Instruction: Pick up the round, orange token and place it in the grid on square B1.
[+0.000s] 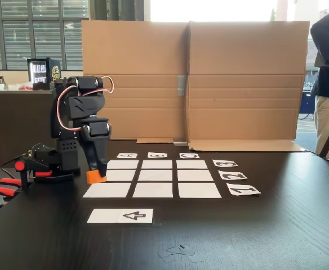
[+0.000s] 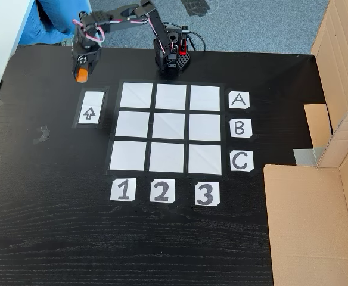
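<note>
Gripper point(image 1: 96, 178) (orange block in its jaws) poised by the table point(image 2: 55, 238), left of the grid point(image 2: 169, 128) in one fixed view; jaw state: closed on the block.

Dark wooden table point(image 1: 277, 225), cardboard screen point(image 1: 192, 79), bright windows point(image 1: 35, 34), seemingly blue carpet point(image 2: 257, 24).

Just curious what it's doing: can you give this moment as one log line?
arm: jaws beside grid | orange token: at jaws' tip, gripped | grid: all squares empty | square B1: unfilled

A black table point(image 2: 55, 238) bears the grid point(image 2: 170, 127) and an arrow strip point(image 2: 89, 113).
</note>
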### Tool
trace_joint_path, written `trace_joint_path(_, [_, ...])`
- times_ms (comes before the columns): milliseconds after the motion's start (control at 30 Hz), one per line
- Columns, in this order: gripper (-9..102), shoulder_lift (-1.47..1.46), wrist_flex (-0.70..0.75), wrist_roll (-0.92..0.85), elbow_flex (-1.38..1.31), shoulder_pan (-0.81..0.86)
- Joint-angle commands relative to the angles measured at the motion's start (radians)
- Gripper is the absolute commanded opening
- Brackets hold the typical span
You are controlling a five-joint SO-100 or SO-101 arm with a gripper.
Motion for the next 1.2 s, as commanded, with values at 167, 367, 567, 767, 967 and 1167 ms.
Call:
trace_joint_path(167, [-1,0.314,-0.038,-0.055,0.054,-0.109])
trace_joint_path(367, [-1,0.399,-0.028,-0.051,0.063,-0.247])
trace_joint_path(567, [-1,0.385,-0.028,-0.044,0.089,-0.373])
trace_joint_path(767, [-1,0.314,-0.029,-0.006,0.156,-0.457])
trace_joint_path(967, [-1,0.213,-0.037,0.025,0.190,-0.514])
trace_joint_path(1167, [-1,0.135,-0.037,0.038,0.238,-0.557])
